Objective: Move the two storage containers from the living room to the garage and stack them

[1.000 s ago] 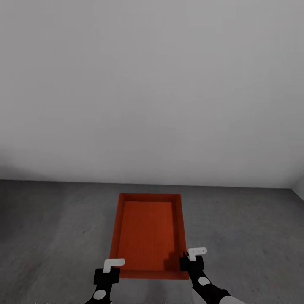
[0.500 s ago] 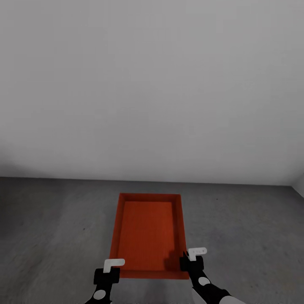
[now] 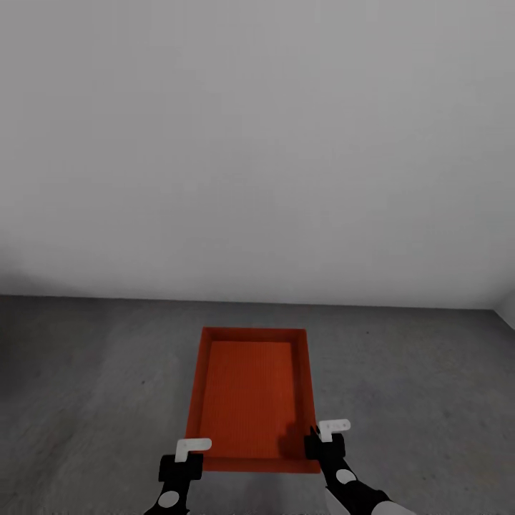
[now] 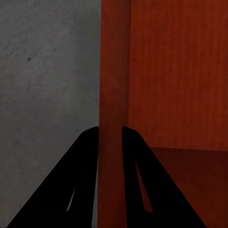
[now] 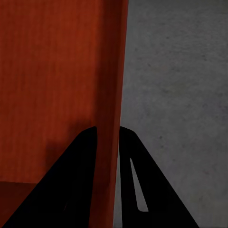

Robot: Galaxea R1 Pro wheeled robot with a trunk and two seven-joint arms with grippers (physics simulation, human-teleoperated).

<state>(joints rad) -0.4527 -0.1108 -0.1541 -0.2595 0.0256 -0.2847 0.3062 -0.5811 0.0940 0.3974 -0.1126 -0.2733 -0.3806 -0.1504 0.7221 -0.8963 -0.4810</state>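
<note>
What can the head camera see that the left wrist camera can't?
Head view alone: the whole orange bin from above with all four walls, the pale wall behind it, the right gripper at the bin's right wall, and the left gripper at its left wall.

Left wrist view alone: a close look at the left gripper's dark fingers straddling the bin's thin side wall, one inside and one outside.

Both share: the bin, the left gripper and the grey floor.

A bare white-grey wall (image 3: 257, 143) stands at twelve o'clock. Rough dark grey floor (image 3: 93, 386) meets it. Light is dim, even.
</note>
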